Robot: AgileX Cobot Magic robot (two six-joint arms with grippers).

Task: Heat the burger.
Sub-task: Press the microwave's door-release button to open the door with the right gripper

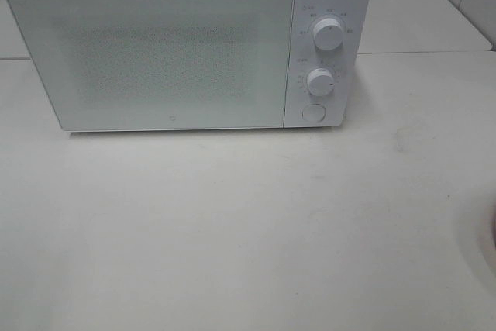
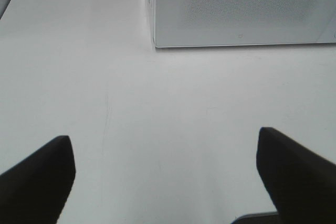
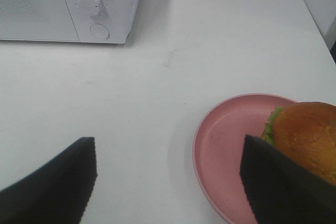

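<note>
Burger (image 3: 310,135) on pink plate (image 3: 220,145), near right: probably soft, loosely stacked; lift by plate rim; left gripper (image 2: 164,145) and right gripper (image 3: 168,153) wide, empty.

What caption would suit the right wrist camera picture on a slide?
Open right gripper above the white table, the burger on a pink plate close by, the microwave beyond.

White, speckled microwave (image 1: 186,48); pink plate (image 3: 223,145); golden-brown burger (image 3: 310,132) with green lettuce (image 3: 270,127).
</note>
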